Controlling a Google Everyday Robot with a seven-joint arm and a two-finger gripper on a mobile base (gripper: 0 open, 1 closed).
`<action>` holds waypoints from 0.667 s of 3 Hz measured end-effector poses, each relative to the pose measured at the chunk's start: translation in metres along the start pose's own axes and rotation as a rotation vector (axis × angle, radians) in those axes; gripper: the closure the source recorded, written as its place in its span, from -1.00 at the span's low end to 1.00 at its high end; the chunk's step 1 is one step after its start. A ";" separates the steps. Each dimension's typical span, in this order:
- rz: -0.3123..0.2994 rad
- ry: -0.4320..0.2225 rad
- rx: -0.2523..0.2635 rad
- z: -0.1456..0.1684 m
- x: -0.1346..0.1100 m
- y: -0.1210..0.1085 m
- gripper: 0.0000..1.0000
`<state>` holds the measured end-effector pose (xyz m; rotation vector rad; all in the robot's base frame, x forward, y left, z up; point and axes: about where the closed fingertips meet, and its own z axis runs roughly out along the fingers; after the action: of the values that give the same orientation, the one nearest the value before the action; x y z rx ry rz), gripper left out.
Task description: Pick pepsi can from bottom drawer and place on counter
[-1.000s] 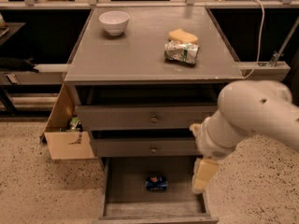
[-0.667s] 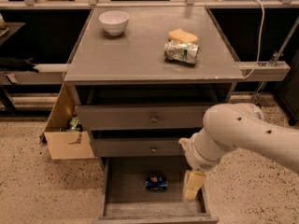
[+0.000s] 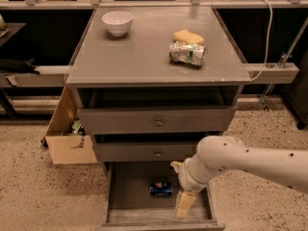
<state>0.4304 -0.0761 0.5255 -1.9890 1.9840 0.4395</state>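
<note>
progress: early | claw [image 3: 185,204] over bottom drawer [image 3: 130,194], opening: full | pepsi can [image 3: 161,188] just beside claw (not grasped) | left: grasp, lift to surface [image 3: 144,47]

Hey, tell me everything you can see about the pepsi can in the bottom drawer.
The pepsi can is small and blue with a red mark. It lies on its side on the flat grey floor of the open bottom drawer, near the middle, lengthwise left to right. Only the drawer floor touches it. The gripper hangs just right of it in the view, low over the drawer, not touching the can.
</note>
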 end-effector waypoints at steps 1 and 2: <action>0.040 -0.091 -0.044 0.069 0.009 0.000 -1.00; 0.040 -0.091 -0.044 0.069 0.009 0.000 -1.00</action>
<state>0.4295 -0.0551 0.4588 -1.9220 1.9777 0.5777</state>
